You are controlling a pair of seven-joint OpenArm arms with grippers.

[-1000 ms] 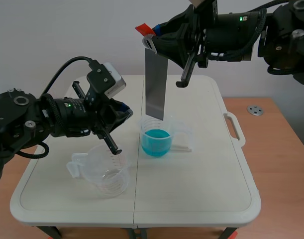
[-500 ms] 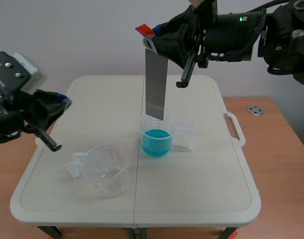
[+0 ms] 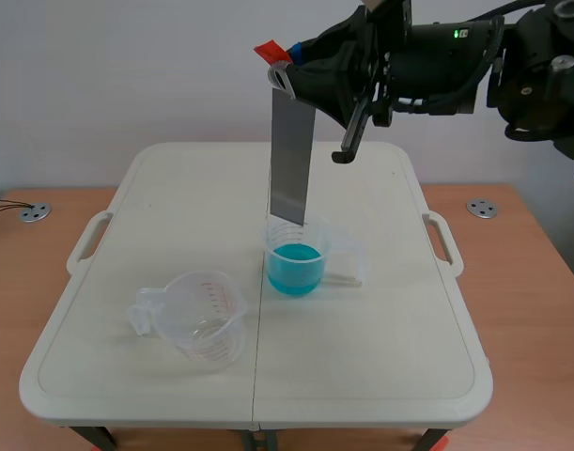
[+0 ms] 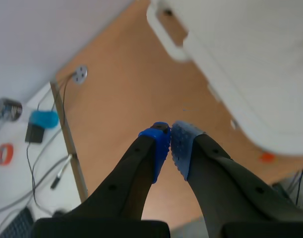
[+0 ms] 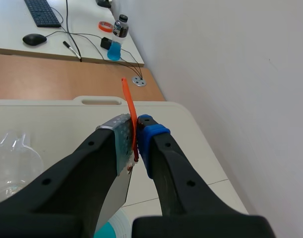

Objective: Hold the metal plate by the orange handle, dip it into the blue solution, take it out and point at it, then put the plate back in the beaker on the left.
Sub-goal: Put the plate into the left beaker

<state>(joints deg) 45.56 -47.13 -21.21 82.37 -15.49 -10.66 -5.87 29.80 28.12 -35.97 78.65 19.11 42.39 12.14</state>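
- Bright, even light from overhead in the scene view, and the table (image 3: pixel 380 329) shows flat and pale.
- Shadows are soft, just faint shade at the foot of the blue beaker (image 3: pixel 296 258) and the clear beaker (image 3: pixel 207 315).
- Small glints on the clear beaker's rim; the metal plate (image 3: pixel 290 160) reads dull, even grey.
- Left wrist view: the table (image 4: pixel 260 64) washes out near white, smeared.
- Right wrist view: dark fingers (image 5: pixel 82 173) against the pale table top.
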